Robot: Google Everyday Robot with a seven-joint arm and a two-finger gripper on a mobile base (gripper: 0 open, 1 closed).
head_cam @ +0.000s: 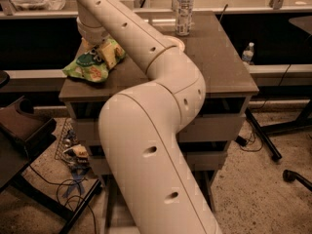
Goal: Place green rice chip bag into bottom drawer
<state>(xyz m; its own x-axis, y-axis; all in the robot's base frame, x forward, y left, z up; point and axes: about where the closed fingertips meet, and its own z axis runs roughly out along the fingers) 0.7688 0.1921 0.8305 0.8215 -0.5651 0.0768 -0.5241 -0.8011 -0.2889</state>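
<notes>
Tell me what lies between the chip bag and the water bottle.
In the camera view, the arm crosses between bag and bottle; the gripper is at the bag's top.

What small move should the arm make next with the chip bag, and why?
Probably a short lift: the gripper is down on the green rice chip bag, which lies at a front corner of the cabinet top, so it must clear that surface first.
</notes>
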